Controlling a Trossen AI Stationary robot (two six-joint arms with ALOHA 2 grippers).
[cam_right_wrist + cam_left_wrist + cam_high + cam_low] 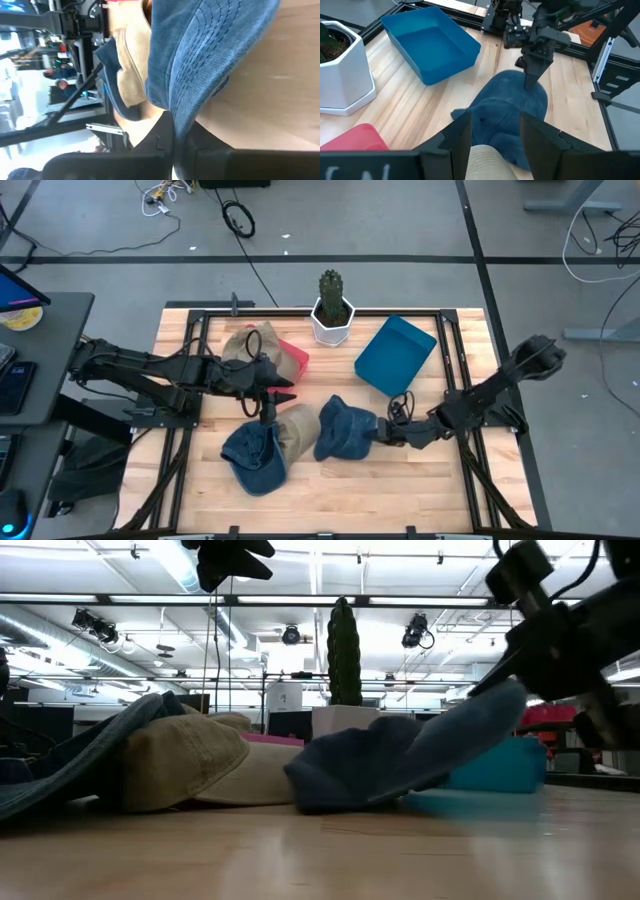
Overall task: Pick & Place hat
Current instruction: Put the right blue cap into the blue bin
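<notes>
Pale wooden planks make up the tabletop, ringed by a black frame, with a potted cactus in a white pot at its back edge. Just in front of that pot and to its right sits an open blue plastic bin, likely the drop spot. Nearer the front lies a dark blue denim cap; the right hand pinches its brim tight, tilting it up for lifting. The left hand, fingers spread and holding nothing, hovers over a tan cloth cap beside it.

Tan cap half-hidden beneath the left gripper; people beyond the table blurred.
</notes>
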